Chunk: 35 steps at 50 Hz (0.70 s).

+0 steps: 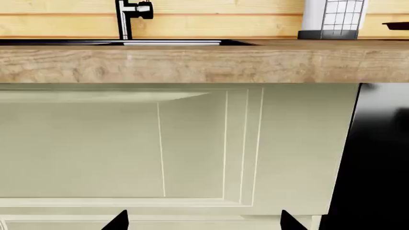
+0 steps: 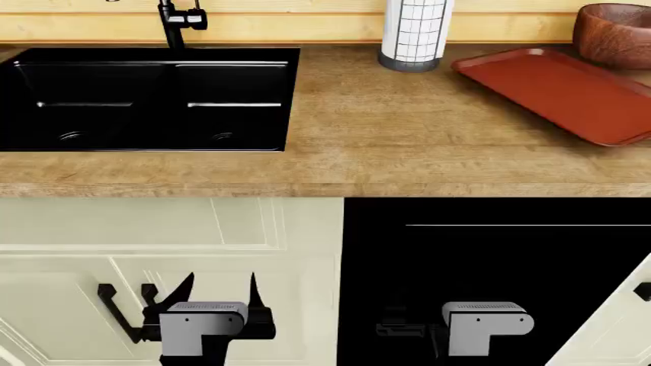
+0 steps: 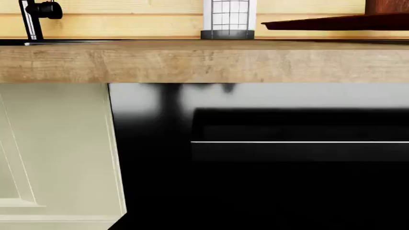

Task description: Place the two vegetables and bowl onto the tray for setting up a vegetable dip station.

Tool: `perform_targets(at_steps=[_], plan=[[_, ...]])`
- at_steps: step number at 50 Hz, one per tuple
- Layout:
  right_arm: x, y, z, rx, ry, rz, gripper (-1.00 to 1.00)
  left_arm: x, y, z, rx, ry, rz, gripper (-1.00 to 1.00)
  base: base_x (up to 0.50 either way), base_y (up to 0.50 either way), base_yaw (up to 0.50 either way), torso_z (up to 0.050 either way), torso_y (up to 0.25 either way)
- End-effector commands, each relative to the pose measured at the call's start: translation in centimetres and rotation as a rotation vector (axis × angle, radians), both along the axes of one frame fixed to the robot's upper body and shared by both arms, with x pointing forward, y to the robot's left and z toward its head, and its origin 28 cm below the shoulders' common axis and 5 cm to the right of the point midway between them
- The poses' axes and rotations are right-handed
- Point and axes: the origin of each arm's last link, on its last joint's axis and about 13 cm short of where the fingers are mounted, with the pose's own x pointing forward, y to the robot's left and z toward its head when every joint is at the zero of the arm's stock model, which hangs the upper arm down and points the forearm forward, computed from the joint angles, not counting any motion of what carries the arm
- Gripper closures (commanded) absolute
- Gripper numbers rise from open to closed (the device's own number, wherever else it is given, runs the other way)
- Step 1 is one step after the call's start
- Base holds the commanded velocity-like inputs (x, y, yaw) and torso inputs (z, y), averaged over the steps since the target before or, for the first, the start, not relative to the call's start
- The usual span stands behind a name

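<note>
The dark red tray [image 2: 559,88] lies on the counter at the far right, and it shows edge-on in the right wrist view [image 3: 338,21]. Behind it stands the wooden bowl [image 2: 615,34], on the counter and off the tray; its base shows in the right wrist view [image 3: 386,5]. The two vegetables are out of view. Both grippers hang below the counter edge, in front of the cabinet fronts. My left gripper [image 2: 219,293] [image 1: 204,223] is open and empty. My right gripper [image 2: 407,329] is a dark shape against the black panel; one fingertip [image 3: 118,221] stands wide, so it is open.
A black sink [image 2: 152,95] with a faucet [image 2: 175,23] fills the counter's left part. A white wire-framed cylinder [image 2: 414,34] stands at the back beside the tray. The wooden counter edge [image 2: 325,187] overhangs cream cabinet doors [image 1: 160,143] and a black appliance front [image 3: 288,158].
</note>
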Motion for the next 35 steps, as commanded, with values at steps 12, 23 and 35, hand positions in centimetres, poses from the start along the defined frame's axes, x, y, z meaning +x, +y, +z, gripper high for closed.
perform_targets(at_steps=[12, 23, 35], plan=[[0.16, 0.09, -0.29, -0.031, 0.032, 0.022, -1.00, -0.07, -0.23, -0.27, 0.049, -0.006, 0.000, -1.00, 0.00, 0.00, 0.00, 0.000, 0.000], [0.22, 0.03, -0.31, -0.040, 0.025, 0.022, -1.00, -0.36, -0.20, 0.17, 0.029, -0.081, -0.024, -1.00, 0.00, 0.00, 0.00, 0.017, 0.000], [0.19, 0.00, -0.34, -0.031, 0.026, 0.016, -1.00, -0.30, 0.09, 0.02, 0.017, -0.068, 0.008, -1.00, 0.00, 0.00, 0.00, 0.050, 0.000]])
